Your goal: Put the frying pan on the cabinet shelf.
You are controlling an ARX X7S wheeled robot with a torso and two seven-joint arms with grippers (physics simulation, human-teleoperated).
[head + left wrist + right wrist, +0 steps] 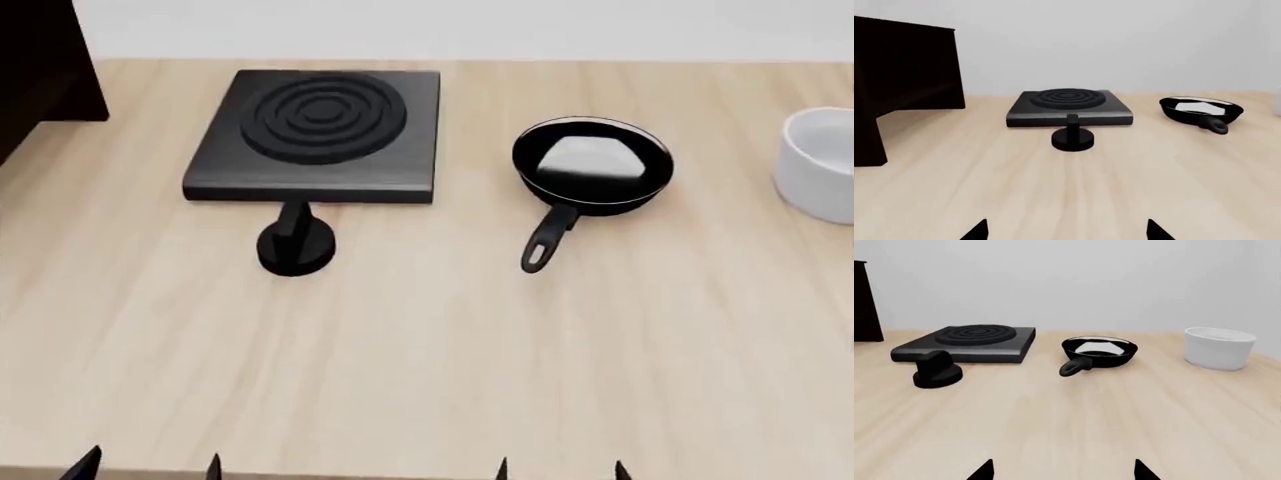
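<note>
The frying pan [591, 165] sits on the wooden table right of the middle, black with a pale grey inside, its looped handle [546, 243] pointing toward me. It also shows in the left wrist view [1201, 110] and the right wrist view [1099, 351]. The dark cabinet [40, 70] stands at the far left; in the left wrist view [901, 75] it is a dark mass and its shelf cannot be made out. My left gripper [147, 467] and right gripper [561, 468] are both open and empty at the near table edge, well short of the pan.
A square black hob plate [318, 130] with concentric rings lies left of the pan, with a black knob [295, 243] in front of it. A white bowl [821, 162] stands at the far right. Bare table [441, 370] lies between the grippers and the objects.
</note>
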